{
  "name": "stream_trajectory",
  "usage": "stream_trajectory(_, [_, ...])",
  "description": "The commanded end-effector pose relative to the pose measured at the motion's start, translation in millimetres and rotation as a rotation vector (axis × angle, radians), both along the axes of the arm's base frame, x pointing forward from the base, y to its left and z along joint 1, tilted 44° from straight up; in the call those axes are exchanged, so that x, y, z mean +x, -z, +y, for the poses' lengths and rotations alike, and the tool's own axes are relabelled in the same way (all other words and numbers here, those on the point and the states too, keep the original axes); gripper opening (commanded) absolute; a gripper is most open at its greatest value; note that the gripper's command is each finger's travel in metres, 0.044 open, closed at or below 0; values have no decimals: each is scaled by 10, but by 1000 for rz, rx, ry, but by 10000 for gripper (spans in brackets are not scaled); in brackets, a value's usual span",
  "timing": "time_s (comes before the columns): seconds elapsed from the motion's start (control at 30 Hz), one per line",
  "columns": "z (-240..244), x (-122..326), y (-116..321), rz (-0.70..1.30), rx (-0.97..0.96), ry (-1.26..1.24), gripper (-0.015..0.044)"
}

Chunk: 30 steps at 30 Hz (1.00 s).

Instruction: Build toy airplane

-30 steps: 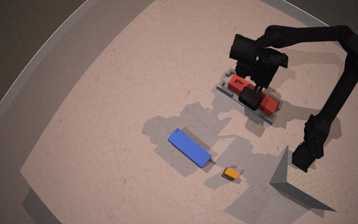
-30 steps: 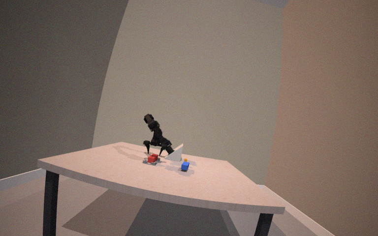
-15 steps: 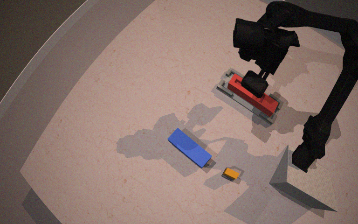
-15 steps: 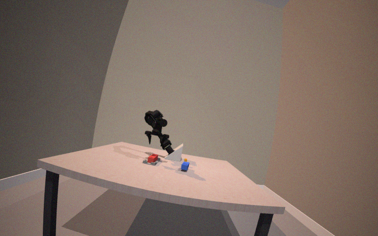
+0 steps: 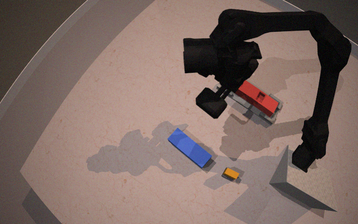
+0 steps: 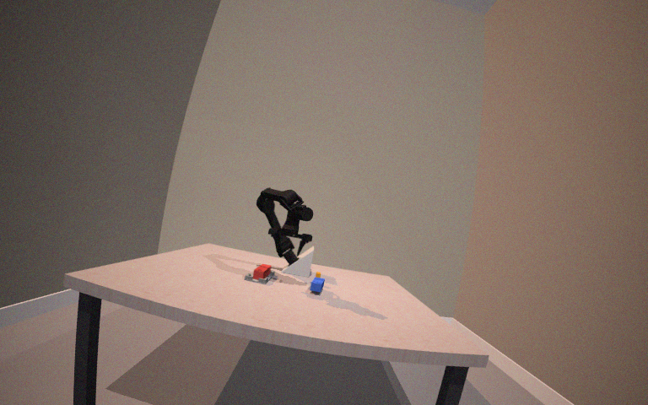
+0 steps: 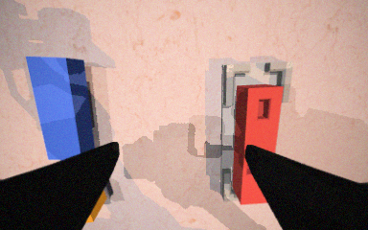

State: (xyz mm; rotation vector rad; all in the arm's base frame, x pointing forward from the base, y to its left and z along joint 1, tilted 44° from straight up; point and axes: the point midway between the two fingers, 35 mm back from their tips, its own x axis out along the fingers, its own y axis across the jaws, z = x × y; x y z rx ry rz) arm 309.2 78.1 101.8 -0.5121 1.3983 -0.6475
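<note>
The red fuselage (image 5: 267,102) (image 6: 261,272) (image 7: 261,134) lies lengthwise in the grey cradle (image 5: 273,118) (image 6: 249,277) (image 7: 229,129) and looks level; its underside is hidden. One socket shows open and empty on its top; the other is mostly behind a finger in the wrist view. The blue wing (image 5: 189,147) (image 6: 316,285) (image 7: 55,110) lies apart on the table. The small orange tail fin (image 5: 231,173) (image 6: 318,274) (image 7: 97,208) stands near one wing end, partly hidden by a finger in the wrist view. My gripper (image 7: 183,149) is open and empty, raised above the table between wing and cradle.
A pale wedge-shaped block (image 5: 278,172) (image 6: 300,265) stands beside the arm's base, on the tail fin's side. The arm arches above the table (image 5: 110,100) (image 6: 191,295) and casts broad shadows around the wing and cradle. The table's curved edge lies beyond the wing.
</note>
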Motion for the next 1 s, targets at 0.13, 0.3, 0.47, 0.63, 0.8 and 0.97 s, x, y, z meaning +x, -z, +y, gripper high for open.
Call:
stream_trajectory(0.13, [833,175,990,-1,0,2,440])
stream_trajectory(0.3, [969,161,1200,-2,-2,3,440])
stream_trajectory(0.47, [956,163,1214,-2,-2,3,440])
stream_trajectory(0.63, [727,180,1453,-3,-3,3,440])
stream_trajectory(0.8, [694,184,1488,-3,-3,3,440])
stream_trajectory(0.97, [621,189,1563,-3,-4,3,440])
